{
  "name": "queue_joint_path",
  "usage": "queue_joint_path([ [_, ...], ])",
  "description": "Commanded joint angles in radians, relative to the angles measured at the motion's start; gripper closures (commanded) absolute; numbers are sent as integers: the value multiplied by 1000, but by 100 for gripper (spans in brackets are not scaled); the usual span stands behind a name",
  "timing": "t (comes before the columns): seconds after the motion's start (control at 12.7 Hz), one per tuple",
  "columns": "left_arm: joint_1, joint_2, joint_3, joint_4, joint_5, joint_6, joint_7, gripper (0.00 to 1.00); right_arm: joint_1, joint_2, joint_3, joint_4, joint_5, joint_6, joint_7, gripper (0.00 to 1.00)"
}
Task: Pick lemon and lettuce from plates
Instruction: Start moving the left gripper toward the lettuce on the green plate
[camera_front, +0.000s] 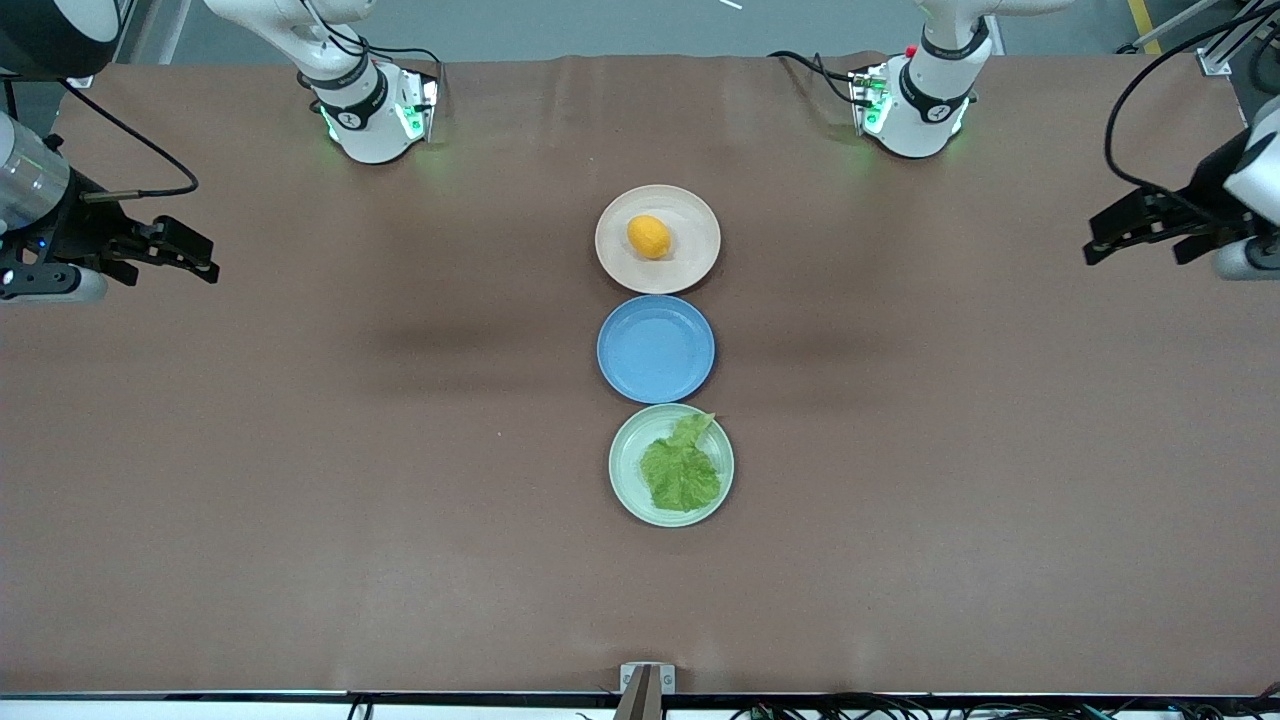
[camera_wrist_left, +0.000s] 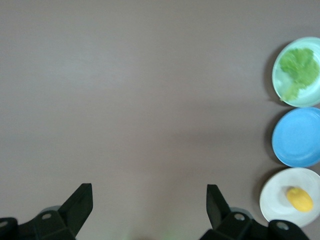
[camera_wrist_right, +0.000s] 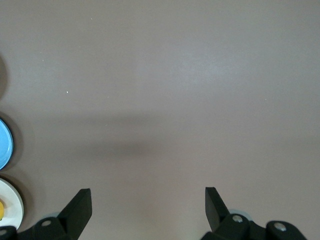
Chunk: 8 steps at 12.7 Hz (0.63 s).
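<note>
While a blue plate (camera_front: 656, 349) separates lemon (camera_front: 649, 237) and lettuce (camera_front: 681, 466) plates | left end effector (camera_front: 1140, 232), right end effector (camera_front: 168, 250): wide open, empty

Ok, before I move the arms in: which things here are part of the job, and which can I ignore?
Part of the job:
lemon on the beige-pink plate
lettuce on the mint green plate
left gripper and right gripper, both open, waiting over the table's ends

Ignore:
blue plate, between the other two, with nothing on it

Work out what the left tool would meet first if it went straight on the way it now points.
Probably only the bare brown table: the open left tool faces it, with nothing between; depth is unclear.
</note>
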Motion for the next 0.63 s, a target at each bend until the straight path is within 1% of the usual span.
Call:
queue_joint_path([
  [0.0, -35, 108, -40, 18, -80, 8, -43, 0, -34, -13, 10, 9, -4, -1, -11, 0],
  [0.08, -53, 154, -59, 18, -106, 42, -92, 0, -34, 8, 11, 18, -6, 1, -5, 0],
  [0.16, -77, 197, -71, 18, -124, 101, -141, 0, -36, 9, 12, 30, -6, -1, -14, 0],
  [0.31, -157, 279, -74, 18, -128, 242, -268, 0, -30, 10, 12, 37, -6, 7, -15, 0],
  [0.39, -191, 318, -74, 19, -135, 311, -339, 0, -27, 33, 13, 37, -6, 10, -15, 0],
  [0.55, -258, 386, -74, 21, -155, 461, -486, 0, -19, 142, 16, 73, -15, 0, -20, 0],
])
